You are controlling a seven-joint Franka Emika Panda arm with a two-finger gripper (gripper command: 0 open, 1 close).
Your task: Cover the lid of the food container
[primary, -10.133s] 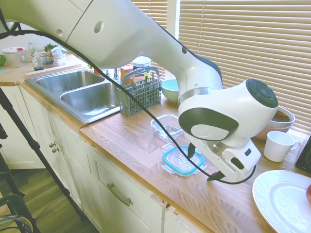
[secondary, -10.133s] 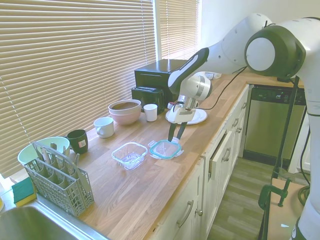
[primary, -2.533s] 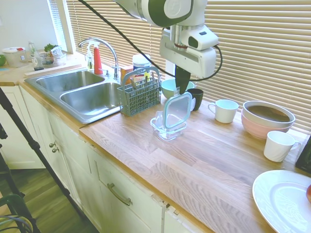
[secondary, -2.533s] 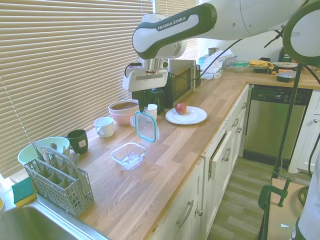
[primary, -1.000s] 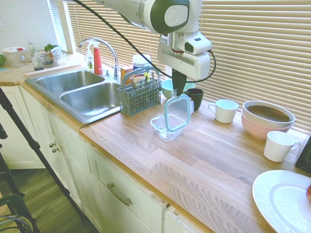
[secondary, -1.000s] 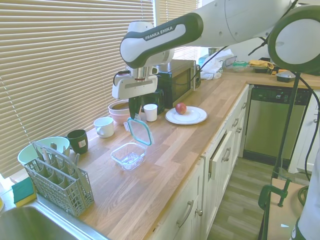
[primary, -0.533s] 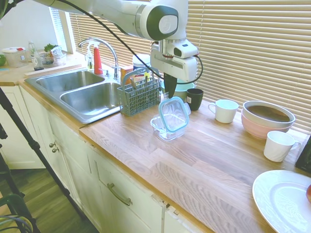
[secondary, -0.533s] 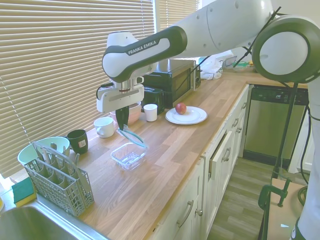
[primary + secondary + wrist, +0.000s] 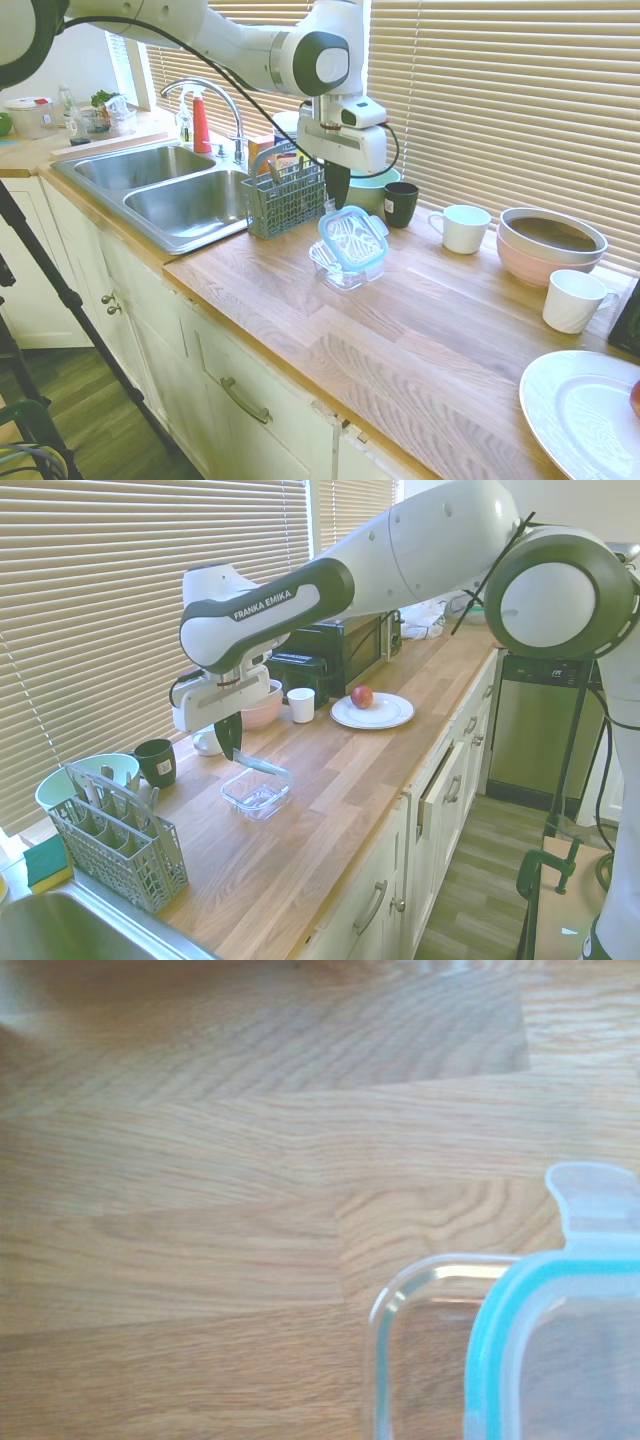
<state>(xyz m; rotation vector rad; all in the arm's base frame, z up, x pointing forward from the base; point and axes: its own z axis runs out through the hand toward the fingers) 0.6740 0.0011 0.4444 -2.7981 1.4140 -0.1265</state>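
First exterior view: gripper [image 9: 338, 200] clenched on lid [image 9: 352, 238] edge — lid tilted just above food container [image 9: 340, 268], on wood counter [image 9: 440, 340].

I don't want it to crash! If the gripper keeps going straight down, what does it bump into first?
Probably the container: the gripper points down holding the lid tilted just above it. Depth is hard to judge; it might reach the counter beside it.

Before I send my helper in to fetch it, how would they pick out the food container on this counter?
Find the double sink, then the grey cutlery basket on the wooden counter beside it. The food container sits just past the basket: a small clear square dish, the only one with a teal-rimmed lid hovering tilted above it.
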